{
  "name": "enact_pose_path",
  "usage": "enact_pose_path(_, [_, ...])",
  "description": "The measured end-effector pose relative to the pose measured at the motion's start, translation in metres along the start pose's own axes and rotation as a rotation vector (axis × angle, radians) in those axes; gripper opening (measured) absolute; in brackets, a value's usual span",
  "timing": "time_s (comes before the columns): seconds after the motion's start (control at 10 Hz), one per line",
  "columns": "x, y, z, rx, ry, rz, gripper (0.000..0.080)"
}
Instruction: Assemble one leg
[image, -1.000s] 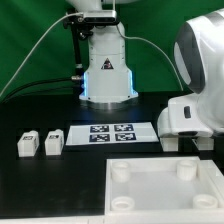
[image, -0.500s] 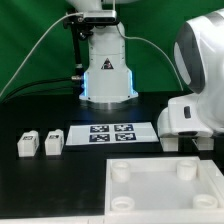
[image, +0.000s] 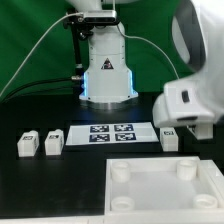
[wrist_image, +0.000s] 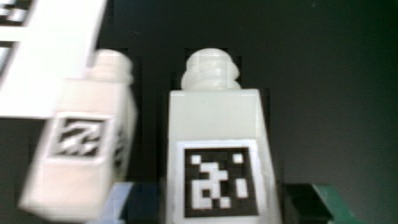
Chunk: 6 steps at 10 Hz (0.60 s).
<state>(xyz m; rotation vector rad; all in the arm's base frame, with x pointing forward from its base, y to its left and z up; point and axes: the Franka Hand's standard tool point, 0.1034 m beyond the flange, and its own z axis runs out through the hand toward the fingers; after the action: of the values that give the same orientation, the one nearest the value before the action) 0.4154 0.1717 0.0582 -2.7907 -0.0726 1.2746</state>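
Observation:
In the wrist view a white leg (wrist_image: 217, 130) with a black-and-white tag stands between my gripper (wrist_image: 222, 207) fingers (wrist_image: 134, 200), knob end pointing away. The jaws are shut on its sides. A second leg (wrist_image: 80, 130) lies close beside it, blurred. In the exterior view the gripper (image: 186, 128) hangs at the right, and two legs show just under the hand. The right one is the one I hold. Two more legs (image: 27, 143) (image: 53, 143) stand at the left.
The large white tabletop (image: 165, 190) with round corner sockets lies at the front. The marker board (image: 110, 133) lies between the left legs and my hand, and its corner shows in the wrist view (wrist_image: 45, 50). A white robot arm base (image: 107, 70) stands at the back.
The arm stood still before. Now its hand and wrist have shifted up and toward the exterior view's left, blurred by motion.

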Motion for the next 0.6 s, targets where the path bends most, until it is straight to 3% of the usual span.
enact_pose_path(0.2, [-0.01,0.014,-0.058,0.016,0.18,-0.039,0.0291])
enact_pose_path(0.4, [-0.021,0.023,-0.105,0.024,0.412,-0.028,0.0291])
enact_pose_path(0.6, [-0.016,0.023,-0.095,0.017,0.614,-0.03,0.0291])
